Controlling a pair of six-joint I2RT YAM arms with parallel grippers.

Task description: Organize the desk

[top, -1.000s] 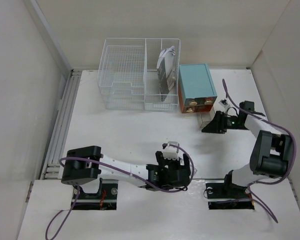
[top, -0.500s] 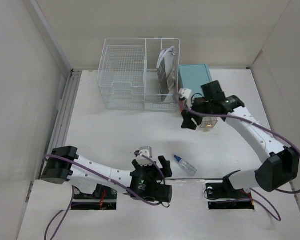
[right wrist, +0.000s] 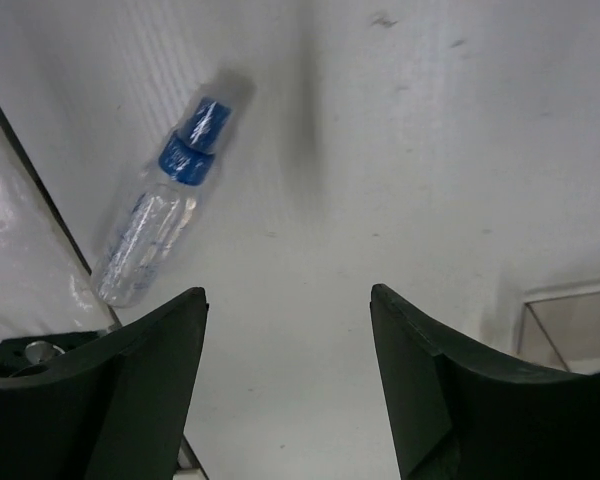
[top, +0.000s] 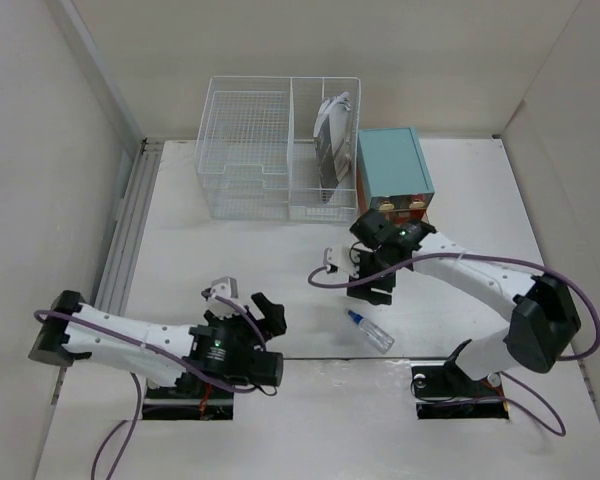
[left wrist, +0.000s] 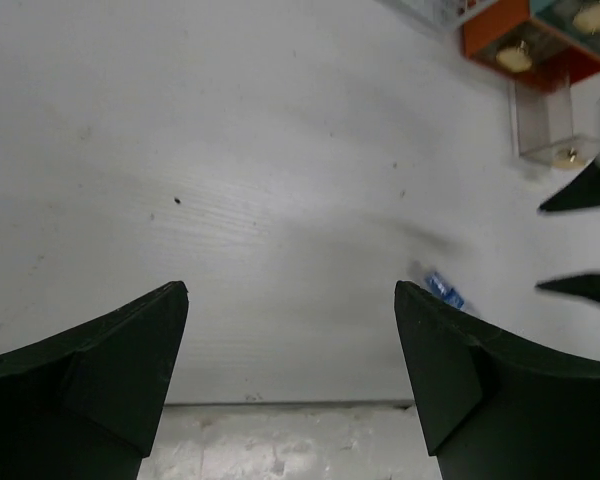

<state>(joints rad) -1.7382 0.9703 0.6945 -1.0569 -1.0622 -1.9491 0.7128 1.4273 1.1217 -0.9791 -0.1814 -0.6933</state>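
On the desk [top: 230, 260], a clear bottle [right wrist: 160, 205] bears unreadable blue print.

Top camera overlooks the desk [top: 230, 260]; close wrist cameras share the bottle [right wrist: 158, 220].

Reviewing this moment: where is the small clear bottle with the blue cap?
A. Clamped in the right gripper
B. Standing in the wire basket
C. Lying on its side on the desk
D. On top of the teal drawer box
C: the bottle lies flat on the bare desk, and the right gripper beside it is open with nothing between its fingers.
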